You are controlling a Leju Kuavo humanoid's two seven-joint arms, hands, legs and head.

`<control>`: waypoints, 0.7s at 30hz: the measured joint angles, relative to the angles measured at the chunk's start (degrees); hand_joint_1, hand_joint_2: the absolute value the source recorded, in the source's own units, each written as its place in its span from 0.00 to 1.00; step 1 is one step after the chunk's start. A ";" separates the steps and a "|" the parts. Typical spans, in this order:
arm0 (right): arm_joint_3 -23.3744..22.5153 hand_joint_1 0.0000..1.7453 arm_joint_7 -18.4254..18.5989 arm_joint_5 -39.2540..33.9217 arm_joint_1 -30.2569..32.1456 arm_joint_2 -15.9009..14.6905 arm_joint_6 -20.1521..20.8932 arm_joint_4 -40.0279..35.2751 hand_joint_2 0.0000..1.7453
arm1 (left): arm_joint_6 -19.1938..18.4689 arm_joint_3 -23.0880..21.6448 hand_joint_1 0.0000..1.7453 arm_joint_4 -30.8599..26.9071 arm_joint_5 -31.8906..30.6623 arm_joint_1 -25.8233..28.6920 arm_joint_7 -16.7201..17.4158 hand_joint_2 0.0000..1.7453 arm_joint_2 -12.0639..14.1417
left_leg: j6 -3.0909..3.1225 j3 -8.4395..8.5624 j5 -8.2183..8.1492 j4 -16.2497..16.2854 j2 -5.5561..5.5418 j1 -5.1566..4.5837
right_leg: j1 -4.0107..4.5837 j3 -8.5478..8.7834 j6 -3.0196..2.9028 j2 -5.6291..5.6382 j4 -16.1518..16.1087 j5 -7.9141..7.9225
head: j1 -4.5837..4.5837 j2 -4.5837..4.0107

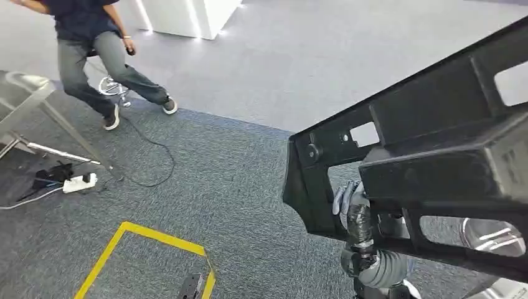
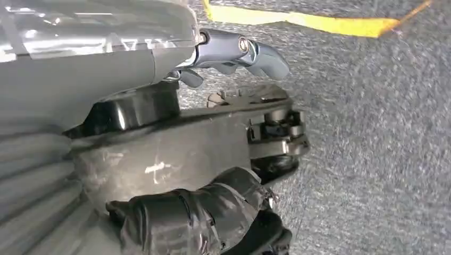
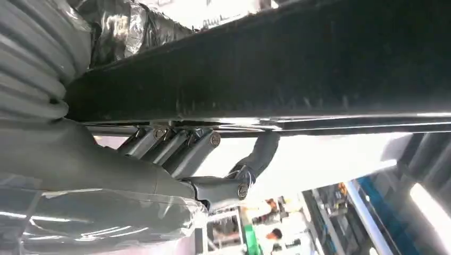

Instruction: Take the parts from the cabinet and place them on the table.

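One large black moulded plastic frame part (image 1: 429, 156) with cut-out windows is carried tilted above grey carpet (image 1: 249, 187), held up at the right of the head view; the right hand (image 3: 175, 159) grips its lower edge, fingers hooked over the rail. Left hand (image 2: 234, 53) hangs over the carpet near a strip of yellow floor tape (image 2: 319, 21), holding nothing, its fingers open. Beyond, a person in grey trousers (image 1: 99, 56) sits on a stool beside a white power strip (image 1: 80, 182) and black cable (image 1: 155, 156).
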 joint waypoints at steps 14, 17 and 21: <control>0.59 1.00 -0.96 0.33 -0.64 1.71 -0.04 1.55 1.00 | -1.49 0.00 0.00 0.02 0.18 -0.31 0.11 1.00 1.97 | 3.56 9.06 5.47 -16.28 -2.29 -0.67 | 0.59 -7.08 1.90 3.03 15.48 -7.18 | 0.79 0.00; 0.98 1.00 -0.96 0.28 -1.04 1.75 -0.04 1.92 1.00 | -1.82 -0.02 0.00 0.02 0.07 -0.16 0.28 1.00 2.19 | 3.08 9.15 4.49 -14.94 -5.05 -0.42 | 0.32 -3.44 1.90 4.01 4.79 1.07 | 0.83 0.00; 1.01 1.00 -0.98 -0.26 -1.01 1.93 -0.04 2.14 1.00 | -1.60 -0.02 0.00 0.02 -0.11 -0.23 0.31 1.00 2.43 | 1.91 7.95 3.84 -13.66 -7.34 -0.23 | 0.26 -1.57 1.40 7.14 0.80 0.71 | 0.98 0.00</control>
